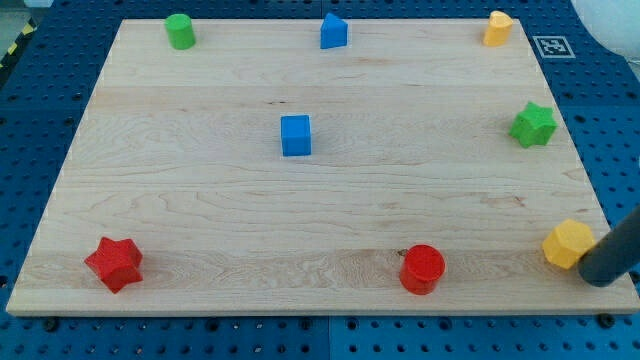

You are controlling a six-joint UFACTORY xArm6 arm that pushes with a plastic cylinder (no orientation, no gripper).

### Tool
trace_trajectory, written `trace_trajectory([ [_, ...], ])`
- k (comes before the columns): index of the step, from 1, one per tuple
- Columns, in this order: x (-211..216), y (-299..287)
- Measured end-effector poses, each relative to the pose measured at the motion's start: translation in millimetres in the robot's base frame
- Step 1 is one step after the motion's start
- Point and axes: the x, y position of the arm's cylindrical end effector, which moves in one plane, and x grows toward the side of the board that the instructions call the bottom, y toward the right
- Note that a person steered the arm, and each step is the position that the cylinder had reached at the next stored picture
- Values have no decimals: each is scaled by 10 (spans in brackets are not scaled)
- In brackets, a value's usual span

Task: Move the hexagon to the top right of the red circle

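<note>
The yellow hexagon (568, 243) sits near the board's right edge at the view's lower right. The red circle (422, 268) lies to its left, near the bottom edge. My tip (601, 277) is at the lower right, just right of and slightly below the hexagon, close to or touching it. The dark rod runs up and right out of the view.
A red star (114, 263) is at the lower left, a blue cube (296, 135) in the middle, a green cylinder (180, 31) at the top left, a blue block (333, 31) at the top middle, a yellow block (497, 28) at the top right, a green star (533, 124) at the right. The wooden board (200, 200) lies on a blue pegboard.
</note>
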Motion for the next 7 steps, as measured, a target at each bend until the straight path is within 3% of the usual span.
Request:
trace_trajectory([
  [2,-137,302],
  [4,-382,235],
  [5,-307,388],
  [6,-248,350],
  [7,-257,-88],
])
